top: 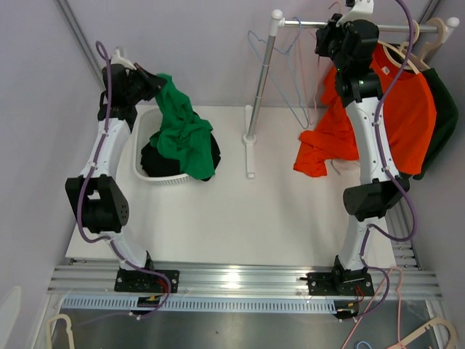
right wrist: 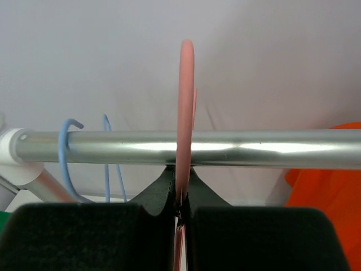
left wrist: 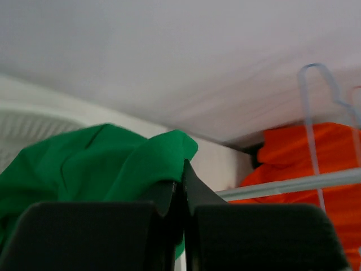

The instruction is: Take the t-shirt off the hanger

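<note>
**Green shirt off, orange one on the rail**

A white surface [top: 290,218] sits between grey walls. At 10 o'clock the left jaws are clamped on a green shirt [top: 182,134], which is free of any hanger and drapes into the basket [top: 139,156]. At 1 o'clock the right jaws are pinched together on a pink hanger [right wrist: 186,84] hooked over the rail [right wrist: 254,148]. An orange shirt [top: 410,116] hangs from the rail at 2 o'clock. I judge one removal all but done, needing only release; the orange shirt remains.
</note>
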You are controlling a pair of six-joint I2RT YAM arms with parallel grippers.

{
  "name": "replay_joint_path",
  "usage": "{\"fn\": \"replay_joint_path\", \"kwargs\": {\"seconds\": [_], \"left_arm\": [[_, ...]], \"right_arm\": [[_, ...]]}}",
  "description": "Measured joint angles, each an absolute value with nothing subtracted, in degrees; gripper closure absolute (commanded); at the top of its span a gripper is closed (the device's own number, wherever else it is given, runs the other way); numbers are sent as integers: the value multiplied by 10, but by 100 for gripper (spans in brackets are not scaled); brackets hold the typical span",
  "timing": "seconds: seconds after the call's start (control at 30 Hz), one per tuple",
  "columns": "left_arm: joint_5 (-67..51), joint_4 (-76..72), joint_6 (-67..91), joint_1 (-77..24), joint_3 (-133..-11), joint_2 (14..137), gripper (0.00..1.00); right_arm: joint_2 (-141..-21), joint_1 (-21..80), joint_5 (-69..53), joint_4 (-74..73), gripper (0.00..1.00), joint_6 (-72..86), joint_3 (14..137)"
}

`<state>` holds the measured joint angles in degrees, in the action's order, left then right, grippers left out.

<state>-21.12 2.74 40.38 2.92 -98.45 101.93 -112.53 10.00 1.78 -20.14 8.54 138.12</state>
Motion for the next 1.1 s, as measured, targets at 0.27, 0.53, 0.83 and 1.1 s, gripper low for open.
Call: {"fn": "replay_joint_path", "kwargs": {"seconds": [0.27, 0.53, 0.83, 1.1], "left_arm": [[-27, 260, 406, 31, -978, 1003, 99], [-24, 411, 416, 35, -1049, 1140, 99], [-92, 421, 409, 36, -1019, 1171, 98], [-125, 407, 376, 26, -1011, 1125, 0]], "right_arm": [[-1140, 104, -3, -199, 100, 85, 1381], [-1140, 109, -34, -193, 100, 84, 1368], [-1140, 115, -55, -203, 100, 79, 1334], [-1140, 115, -59, -206, 91, 79, 1334]]}}
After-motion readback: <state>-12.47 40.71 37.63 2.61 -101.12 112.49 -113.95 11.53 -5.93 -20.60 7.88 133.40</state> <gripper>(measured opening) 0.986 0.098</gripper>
